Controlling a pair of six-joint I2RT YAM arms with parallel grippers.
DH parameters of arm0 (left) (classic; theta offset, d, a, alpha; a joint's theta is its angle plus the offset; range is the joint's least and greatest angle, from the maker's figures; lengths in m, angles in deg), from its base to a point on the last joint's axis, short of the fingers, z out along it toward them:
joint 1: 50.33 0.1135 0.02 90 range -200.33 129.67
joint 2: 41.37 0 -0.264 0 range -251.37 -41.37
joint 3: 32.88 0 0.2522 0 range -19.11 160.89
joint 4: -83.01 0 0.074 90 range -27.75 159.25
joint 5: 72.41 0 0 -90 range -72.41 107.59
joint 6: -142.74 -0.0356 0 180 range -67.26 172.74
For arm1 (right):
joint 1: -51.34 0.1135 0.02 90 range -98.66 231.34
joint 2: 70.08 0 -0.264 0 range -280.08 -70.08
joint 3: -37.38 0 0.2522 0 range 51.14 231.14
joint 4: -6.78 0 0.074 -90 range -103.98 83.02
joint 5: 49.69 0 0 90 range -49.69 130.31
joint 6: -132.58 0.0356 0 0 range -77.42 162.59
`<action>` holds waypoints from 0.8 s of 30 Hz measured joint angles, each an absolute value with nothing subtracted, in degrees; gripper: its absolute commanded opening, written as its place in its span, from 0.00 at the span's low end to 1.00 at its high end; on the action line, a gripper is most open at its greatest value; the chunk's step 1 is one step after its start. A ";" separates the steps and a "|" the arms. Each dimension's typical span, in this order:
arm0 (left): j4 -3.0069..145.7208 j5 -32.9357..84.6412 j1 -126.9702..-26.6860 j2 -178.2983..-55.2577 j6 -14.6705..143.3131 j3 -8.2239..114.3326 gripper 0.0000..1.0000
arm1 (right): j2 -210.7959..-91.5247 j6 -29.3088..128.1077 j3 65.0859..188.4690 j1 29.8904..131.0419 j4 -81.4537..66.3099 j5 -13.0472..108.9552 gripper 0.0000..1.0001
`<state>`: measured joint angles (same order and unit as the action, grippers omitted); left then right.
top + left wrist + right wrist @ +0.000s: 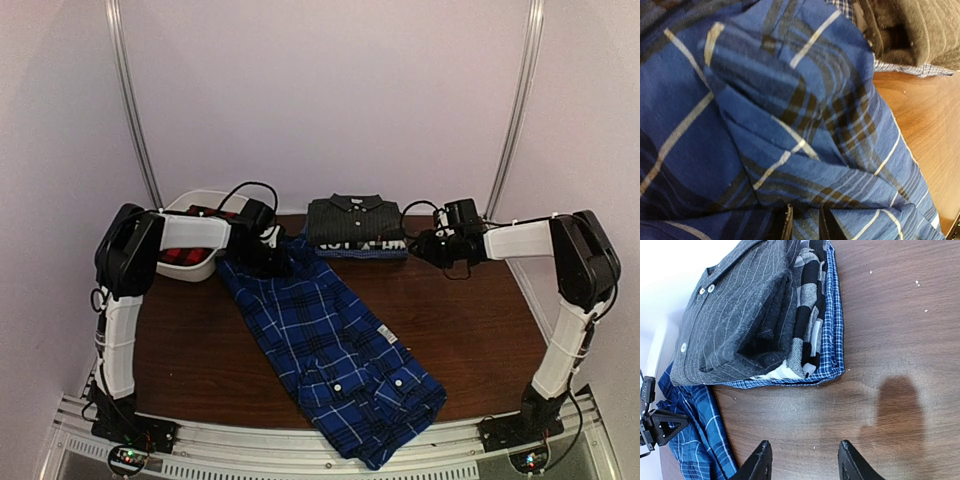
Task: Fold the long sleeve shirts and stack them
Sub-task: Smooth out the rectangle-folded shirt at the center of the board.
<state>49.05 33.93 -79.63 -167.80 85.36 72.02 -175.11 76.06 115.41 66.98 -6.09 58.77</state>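
A large blue-and-black plaid shirt (330, 345) lies spread diagonally from the back left to the table's front edge. My left gripper (268, 256) is at its far end. In the left wrist view the left gripper (805, 226) is part open over a bunched fold of that plaid shirt (780, 115). A folded stack stands at the back centre, with the dark charcoal striped shirt (356, 218) (735, 325) on top. My right gripper (418, 247) (802, 461) hovers open over bare wood just right of the stack, holding nothing. A red-and-black plaid shirt (183, 256) lies in the tub.
A white plastic tub (196, 274) stands at the back left beside the left arm. Under the charcoal shirt in the stack lie a black-and-white striped garment (807, 315) and a blue checked one (834, 340). Brown table (470, 330) shows to the right of the plaid shirt.
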 measured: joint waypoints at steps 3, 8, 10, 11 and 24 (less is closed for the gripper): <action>47.84 33.84 -79.52 -167.93 84.77 73.55 0.22 | -175.86 76.43 115.41 66.50 -5.46 60.50 0.47; 47.52 33.84 -79.89 -165.38 84.73 71.89 0.24 | -174.17 75.95 113.25 67.52 -5.76 61.57 0.46; 47.71 33.86 -80.33 -161.66 85.08 68.50 0.24 | -171.88 75.51 111.15 68.99 -7.03 61.55 0.46; 47.78 33.89 -80.68 -159.78 85.41 66.88 0.24 | -170.44 75.27 110.17 70.02 -7.73 61.50 0.46; 59.69 36.79 -103.78 -136.39 102.06 36.98 0.24 | -152.21 75.42 99.39 92.42 -13.00 61.20 0.39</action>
<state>59.69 36.79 -103.78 -136.39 102.06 36.98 -152.21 75.42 99.39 92.42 -13.00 61.20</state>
